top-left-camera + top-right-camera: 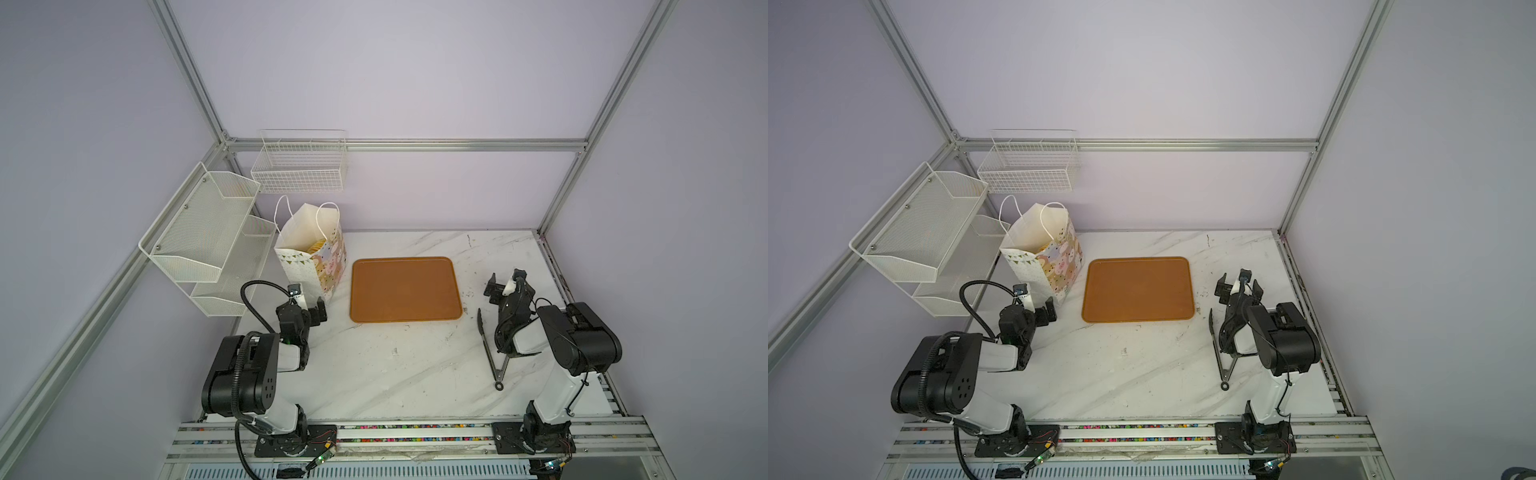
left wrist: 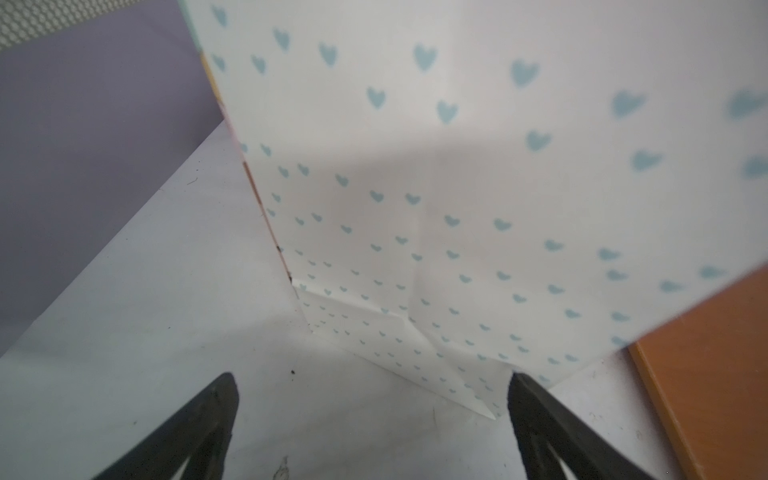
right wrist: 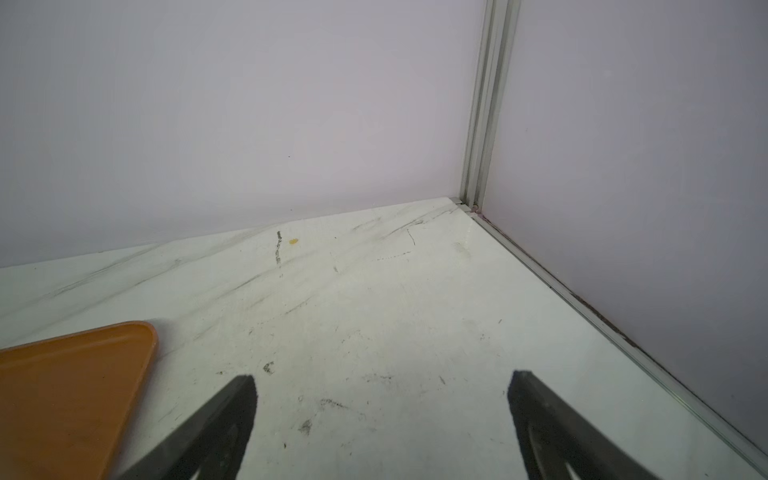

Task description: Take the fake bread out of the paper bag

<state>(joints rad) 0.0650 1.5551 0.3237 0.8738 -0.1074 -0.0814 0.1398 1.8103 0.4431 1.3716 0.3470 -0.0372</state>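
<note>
The paper bag point(image 1: 309, 266) point(image 1: 1040, 266) stands upright and open at the table's back left, its cord handles up. A sliver of ridged golden fake bread point(image 1: 316, 246) shows inside its mouth; the rest is hidden. My left gripper point(image 1: 312, 307) point(image 1: 1045, 311) sits low on the table at the bag's near corner, open and empty. In the left wrist view the heart-printed side of the bag point(image 2: 457, 208) fills the picture just beyond the open left gripper point(image 2: 372, 382). My right gripper point(image 1: 505, 281) point(image 1: 1239, 286) point(image 3: 380, 378) hangs open and empty over bare table, right of the tray.
An orange-brown tray point(image 1: 405, 289) point(image 1: 1138, 289) point(image 2: 715, 374) point(image 3: 70, 395) lies mid-table beside the bag. Black tongs point(image 1: 488, 349) point(image 1: 1219, 353) lie under the right arm. A white wire basket point(image 1: 299, 162) and mesh shelves point(image 1: 203, 232) hang on the left walls.
</note>
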